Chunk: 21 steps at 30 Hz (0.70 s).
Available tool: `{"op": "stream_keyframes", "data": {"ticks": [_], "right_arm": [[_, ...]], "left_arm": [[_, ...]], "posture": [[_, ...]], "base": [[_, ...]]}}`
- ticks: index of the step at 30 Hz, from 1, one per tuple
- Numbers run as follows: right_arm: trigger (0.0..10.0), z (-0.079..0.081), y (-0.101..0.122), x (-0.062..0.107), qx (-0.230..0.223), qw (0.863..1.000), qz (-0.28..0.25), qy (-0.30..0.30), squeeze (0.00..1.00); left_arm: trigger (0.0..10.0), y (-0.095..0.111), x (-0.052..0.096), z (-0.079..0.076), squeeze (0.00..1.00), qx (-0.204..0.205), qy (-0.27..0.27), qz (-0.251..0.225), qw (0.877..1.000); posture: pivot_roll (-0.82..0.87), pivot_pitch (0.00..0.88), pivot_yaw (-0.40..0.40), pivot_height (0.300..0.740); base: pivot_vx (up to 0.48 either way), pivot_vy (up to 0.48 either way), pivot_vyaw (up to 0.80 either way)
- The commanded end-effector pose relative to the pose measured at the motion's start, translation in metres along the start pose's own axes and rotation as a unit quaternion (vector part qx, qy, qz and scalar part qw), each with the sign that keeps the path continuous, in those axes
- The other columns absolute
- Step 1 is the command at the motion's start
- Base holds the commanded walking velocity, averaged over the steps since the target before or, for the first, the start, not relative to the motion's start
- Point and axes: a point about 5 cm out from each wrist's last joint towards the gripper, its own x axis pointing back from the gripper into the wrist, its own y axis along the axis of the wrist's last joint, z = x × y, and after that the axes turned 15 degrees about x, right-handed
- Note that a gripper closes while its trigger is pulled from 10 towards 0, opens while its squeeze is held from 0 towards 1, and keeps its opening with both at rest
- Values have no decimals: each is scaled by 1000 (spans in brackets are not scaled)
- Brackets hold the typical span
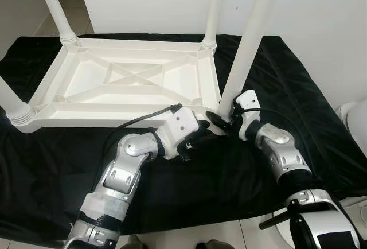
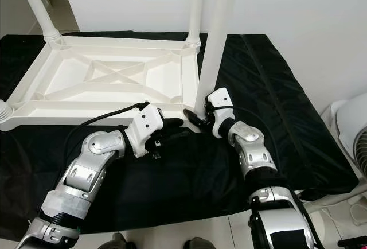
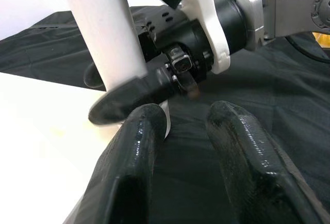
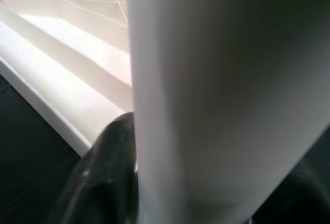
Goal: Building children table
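Observation:
A white plastic children's table [image 1: 114,121] lies upside down on a black cloth [image 1: 304,94]. A loose white leg [image 1: 249,37] stands upright at its near right corner. My right gripper [image 1: 225,118] is shut on the base of that leg; in the right wrist view the leg [image 4: 221,95] stands between the black fingers [image 4: 103,172]. My left gripper [image 1: 207,131] hovers low over the cloth just left of the leg's base, open, with nothing between its fingers [image 3: 139,152]. It points at the leg [image 3: 103,38] and at the right gripper's finger [image 3: 129,97].
Three other legs stand upright in the table's corners: far left [image 1: 54,5], far right [image 1: 213,8] and near left [image 1: 11,102]. A white wall runs behind. A white fan [image 2: 352,140] stands on the floor at the right, past the cloth's edge.

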Motion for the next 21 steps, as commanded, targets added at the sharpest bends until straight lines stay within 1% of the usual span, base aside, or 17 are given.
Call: {"op": "stream_keyframes", "data": {"ticks": [1, 6, 7, 9, 10, 13, 15, 16, 17, 18, 19, 21], "right_arm": [[0, 5, -8, 1, -5, 1000, 15, 15, 0], [0, 5, -11, 2, -11, 1000, 12, 14, 0], [1804, 4, -11, 3, -16, 1000, 9, 3, 0], [1804, 3, -11, 3, -16, 1000, 8, -1, 0], [10000, 2, -11, 3, -23, 1000, 8, -6, 0], [10000, 0, -10, 3, -35, 998, 14, -42, 0], [10000, 0, -10, 3, -34, 998, 16, -49, 0], [10000, 1, -9, 3, -33, 997, 18, -61, 0], [10000, 2, -8, 3, -35, 995, 22, -86, 0], [10000, 2, -8, 3, -35, 995, 22, -86, 0], [10000, 4, -7, 3, -47, 990, 27, -129, 0], [10000, 7, -6, 3, -61, 985, 33, -159, 0]], "left_arm": [[10000, 1, 2, 6, 0, -1, 60, -9, 998], [10000, 0, 2, 6, 0, 0, 60, -8, 998], [10000, 0, 2, 5, 0, 0, 58, -7, 998], [10000, 0, 2, 5, 0, 1, 58, -7, 998], [10000, 0, 2, 5, 0, 1, 57, -7, 998], [10000, 0, 1, 4, 0, 2, 56, -7, 998], [10000, 0, 1, 4, 0, 2, 56, -7, 998], [10000, -1, 1, 3, 0, 3, 55, -7, 998], [10000, -1, 1, 3, 0, 4, 54, -7, 998], [10000, -1, 1, 3, 0, 4, 54, -7, 998], [10000, -1, 1, 2, 0, 5, 54, -7, 998], [10000, -2, 1, 2, 0, 7, 55, -7, 998]], "posture": [[-87, 52, -3, 740], [-91, 56, 1, 740], [-92, 57, 2, 740], [-92, 57, 2, 740], [-94, 60, 2, 740], [-98, 64, 1, 740], [-98, 64, 1, 740], [-102, 68, 1, 740], [-104, 69, -1, 740], [-104, 69, -1, 740], [-107, 70, -2, 740], [-108, 72, -4, 740]], "base": [[0, 0, 0], [0, 0, 0], [0, 0, 0], [0, 0, 0], [0, 0, 0], [0, 0, 0], [0, 0, 0], [0, 0, 0], [0, 0, 0], [0, 0, 0], [0, 0, 0], [0, 0, 0]]}}
